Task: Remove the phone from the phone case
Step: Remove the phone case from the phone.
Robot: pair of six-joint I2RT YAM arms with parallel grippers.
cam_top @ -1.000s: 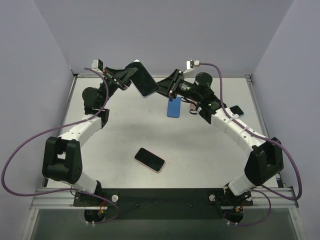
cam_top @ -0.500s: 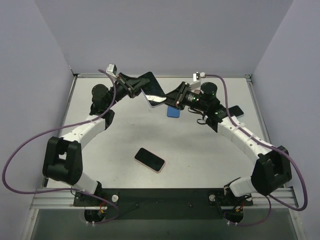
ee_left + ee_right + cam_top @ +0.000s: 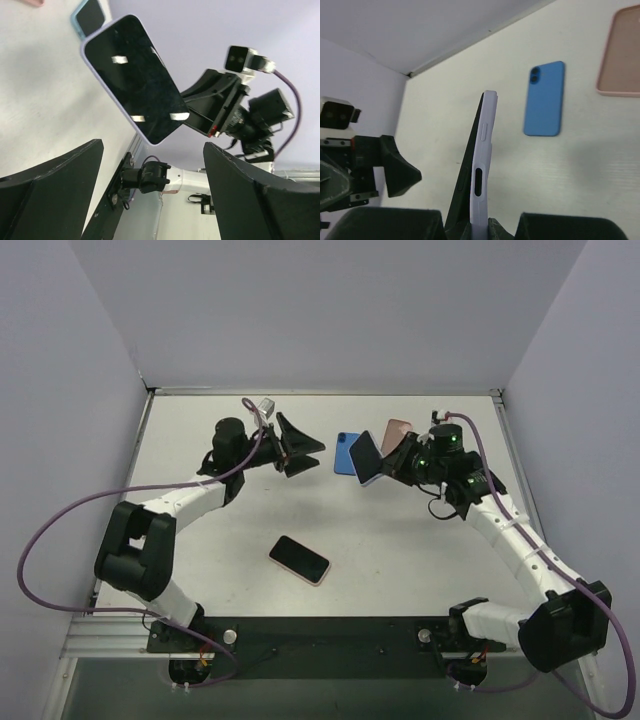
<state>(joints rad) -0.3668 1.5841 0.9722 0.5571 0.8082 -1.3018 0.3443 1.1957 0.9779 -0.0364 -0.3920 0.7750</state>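
Two claws held the cased phone point(image 3: 364, 458) earlier; now left gripper point(image 3: 306, 452) gapes empty, right gripper point(image 3: 386, 466) alone clamps it near the counter's point(image 3: 400, 570) far edge.

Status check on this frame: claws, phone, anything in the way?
Left claw open, empty. Right claw shut on cased phone, edge-up off the table, case not yet off. Blue phone and pink case lie beyond, not between the claws.

In your top view, the cased phone point(image 3: 365, 457) stands tilted just right of centre, in the right gripper point(image 3: 382, 466). A second phone point(image 3: 343, 452) lies flat on the table point(image 3: 200, 570) just left of it. An empty case point(image 3: 398, 427) lies to its upper right, and a third phone point(image 3: 299, 559) lies lower centre. The left gripper point(image 3: 300, 448) sits further left, apart.
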